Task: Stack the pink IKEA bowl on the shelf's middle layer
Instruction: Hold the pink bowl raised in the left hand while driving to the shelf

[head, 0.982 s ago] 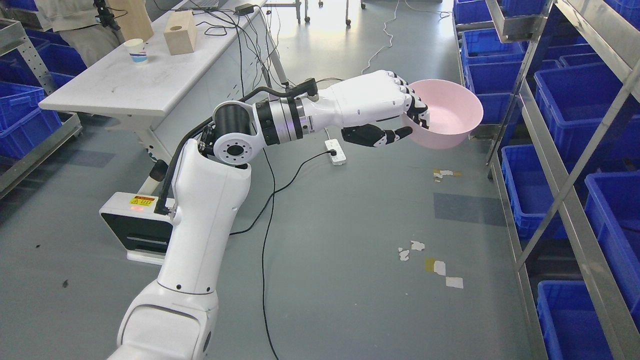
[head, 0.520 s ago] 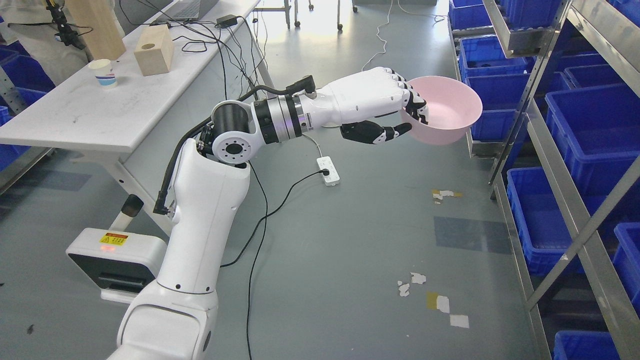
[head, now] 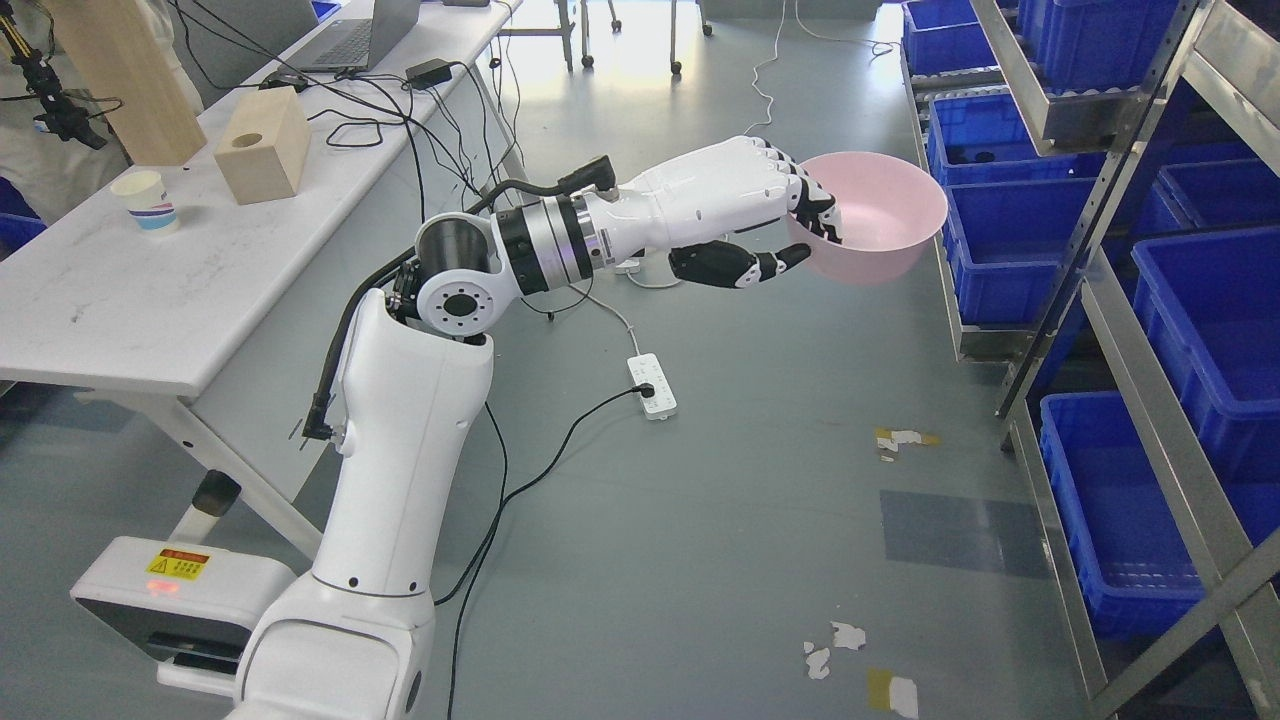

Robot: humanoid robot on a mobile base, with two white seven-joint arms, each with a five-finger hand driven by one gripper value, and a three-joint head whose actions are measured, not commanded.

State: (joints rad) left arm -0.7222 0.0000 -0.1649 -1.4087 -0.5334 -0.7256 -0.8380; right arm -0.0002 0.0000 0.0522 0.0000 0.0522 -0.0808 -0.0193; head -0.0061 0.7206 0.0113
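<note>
My left hand [head: 800, 225] is shut on the near rim of the pink bowl [head: 880, 225], fingers inside and thumb under the outer wall. The bowl hangs upright and empty over the grey floor, left of the metal shelf rack [head: 1110, 170]. The arm stretches from my lower left across the middle of the head view. My right arm does not show.
Blue bins [head: 1010, 230] fill the shelf levels at the right. A white table [head: 150, 290] at the left carries a paper cup [head: 145, 200], wooden blocks [head: 262, 145] and a laptop. A power strip [head: 652, 385] and cables lie on the floor. A person stands at the far left.
The whole picture has shifted: the floor marks and power strip slid down and the table moved left, so the camera moved. The hand keeps hold of the bowl, now a little farther from the rack.
</note>
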